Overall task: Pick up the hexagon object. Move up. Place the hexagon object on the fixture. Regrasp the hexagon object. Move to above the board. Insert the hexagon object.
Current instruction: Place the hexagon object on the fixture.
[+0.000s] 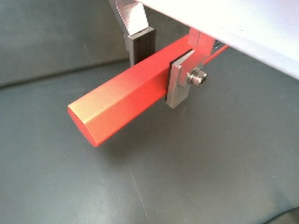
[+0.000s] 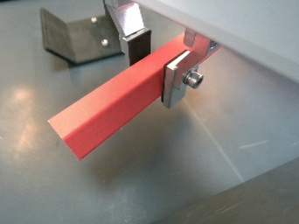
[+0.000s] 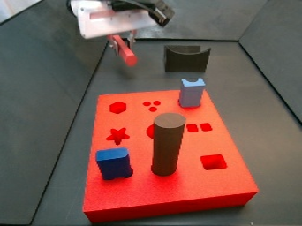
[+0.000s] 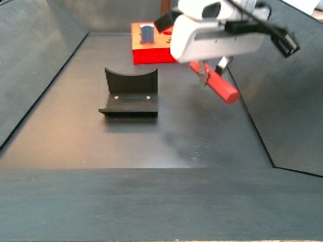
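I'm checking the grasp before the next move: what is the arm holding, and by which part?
The gripper, raised above the floor, holds the red rod. Its jaws clamp the rod's two long sides near the middle, leaving both ends sticking out free.

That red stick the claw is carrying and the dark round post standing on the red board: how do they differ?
The hexagon object is red-pink and slender; the dark cylinder is grey-black and thicker. The hexagon object has flat faces, plain in a wrist view; the cylinder is round. The hexagon object lies about level in the gripper, off the floor; the cylinder stands upright on the board. Both are long.
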Controlling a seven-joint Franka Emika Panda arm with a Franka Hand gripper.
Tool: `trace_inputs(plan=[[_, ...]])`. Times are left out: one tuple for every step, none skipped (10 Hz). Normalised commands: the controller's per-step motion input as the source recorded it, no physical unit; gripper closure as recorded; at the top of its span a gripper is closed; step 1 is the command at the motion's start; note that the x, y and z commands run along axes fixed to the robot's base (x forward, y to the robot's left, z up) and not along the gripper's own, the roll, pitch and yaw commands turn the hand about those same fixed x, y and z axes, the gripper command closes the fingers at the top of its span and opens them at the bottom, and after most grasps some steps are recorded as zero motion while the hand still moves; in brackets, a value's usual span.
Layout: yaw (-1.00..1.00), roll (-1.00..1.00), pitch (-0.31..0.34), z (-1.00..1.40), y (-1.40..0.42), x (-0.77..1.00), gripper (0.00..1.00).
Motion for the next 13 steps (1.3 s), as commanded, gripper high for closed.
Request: trace_inputs(plan=[[0.00, 0.00, 0.000, 1.00, 0.00, 0.00, 1.00], [0.00, 0.01, -0.004, 1.00, 0.00, 0.00, 1.00], [0.00, 0.01, 0.014, 1.00, 0.00, -0.01, 1.00], [-0.01, 0.02, 0.020, 1.00, 0.01, -0.02, 1.00], [-0.01, 0.03, 0.028, 1.00, 0.01, -0.02, 1.00], [-0.01, 0.05, 0.037, 1.00, 0.01, -0.02, 1.00], [-0.01, 0.05, 0.040, 1.00, 0.02, -0.03, 1.00], [-0.01, 0.06, 0.045, 0.99, 0.02, -0.03, 1.00], [-0.01, 0.07, 0.051, 0.79, 0.02, -0.02, 1.00], [-0.01, 0.08, 0.059, 0.63, 0.02, -0.01, 1.00], [-0.01, 0.08, 0.065, 0.53, 0.02, -0.01, 1.00], [0.00, 0.09, 0.083, 0.27, 0.02, 0.00, 1.00], [-1.00, -0.05, 0.198, -0.08, -0.07, 1.00, 1.00]])
